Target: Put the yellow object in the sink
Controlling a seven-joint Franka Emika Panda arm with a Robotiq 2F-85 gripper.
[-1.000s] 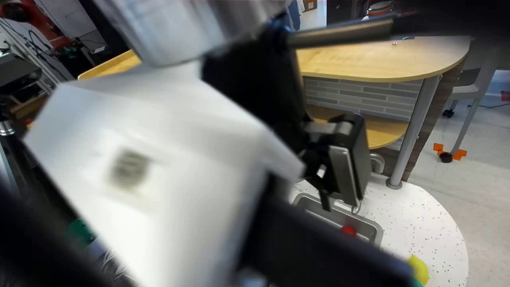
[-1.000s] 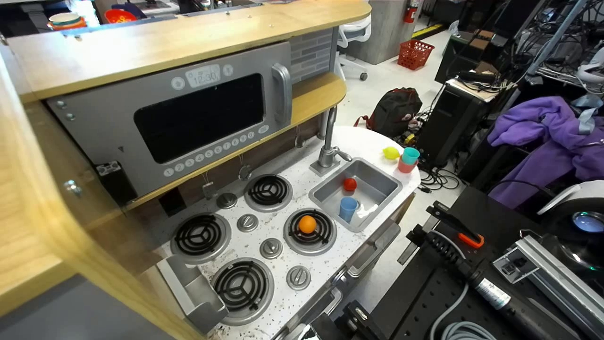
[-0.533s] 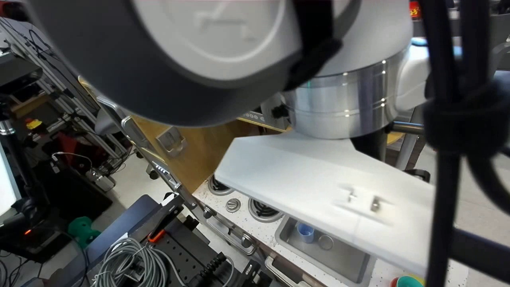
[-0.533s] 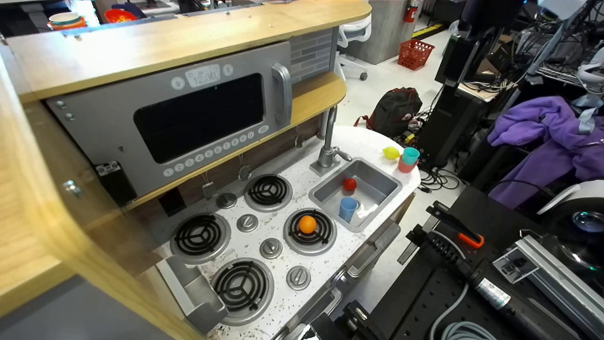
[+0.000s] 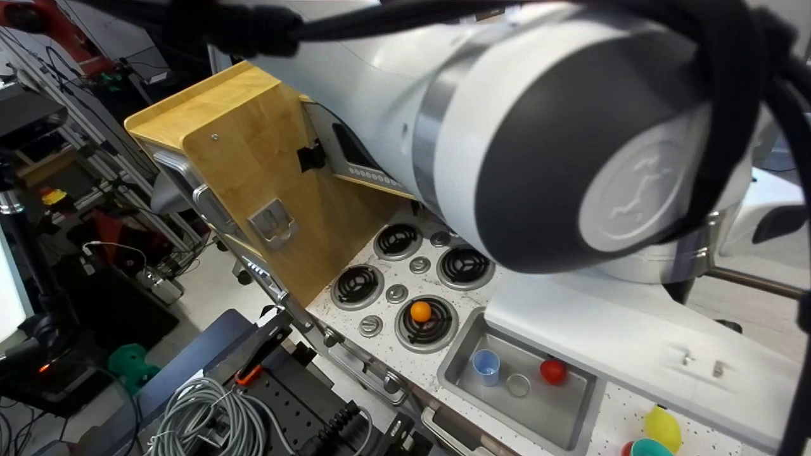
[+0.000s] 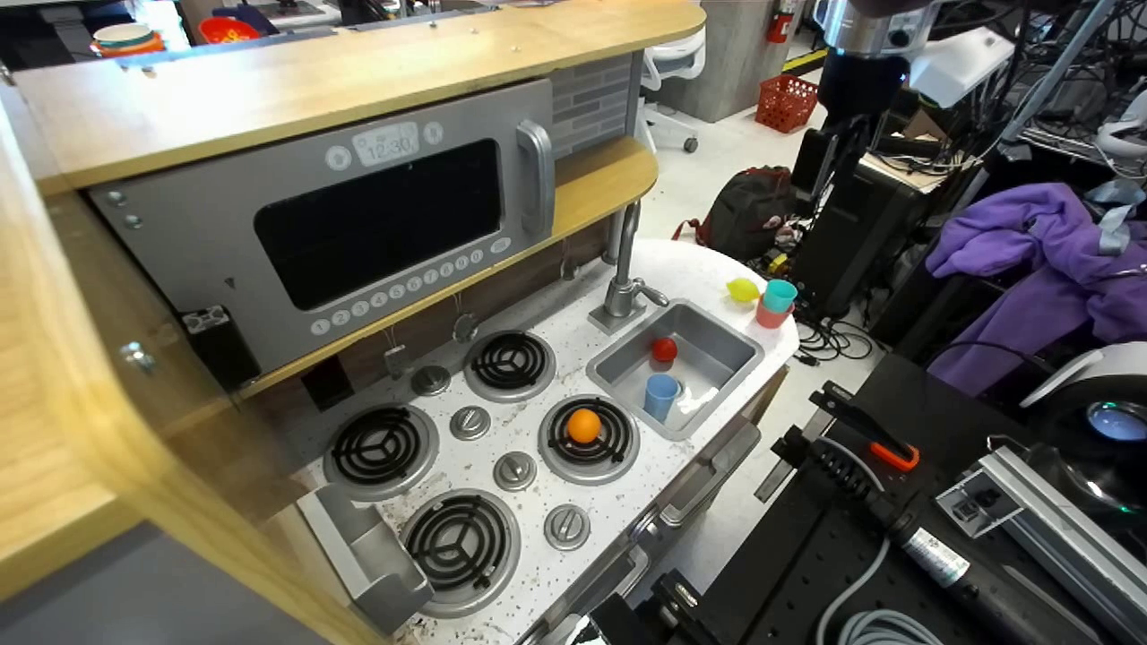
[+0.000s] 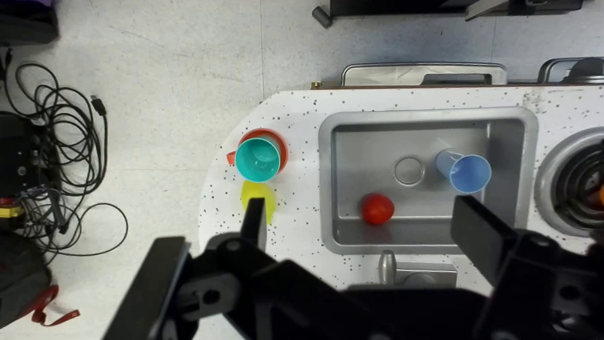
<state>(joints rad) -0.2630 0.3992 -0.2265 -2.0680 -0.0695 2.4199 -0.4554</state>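
Note:
The yellow object, a lemon-shaped piece, lies on the white speckled counter beside the stacked cups. It shows in both exterior views (image 5: 663, 429) (image 6: 742, 289) and in the wrist view (image 7: 259, 193), where a finger partly covers it. The grey sink (image 7: 410, 137) is to its right in the wrist view and also shows in both exterior views (image 5: 532, 415) (image 6: 708, 345). My gripper (image 7: 359, 202) is open and empty, high above the counter, with its jaws wide apart over lemon and sink. In an exterior view the gripper (image 6: 817, 179) hangs at upper right, beyond the counter's end.
A red ball (image 7: 377, 208) and a blue cup (image 7: 470, 174) are in the sink. A teal cup (image 7: 257, 159) sits in a red cup touching or nearly touching the lemon. The faucet (image 6: 623, 269) stands behind the sink. An orange (image 6: 584, 425) rests on a burner.
The arm has swung across the view, uncovering the stove and sink. My gripper has come into the top right of an exterior view and moved left there. The lemon and cups have not moved.

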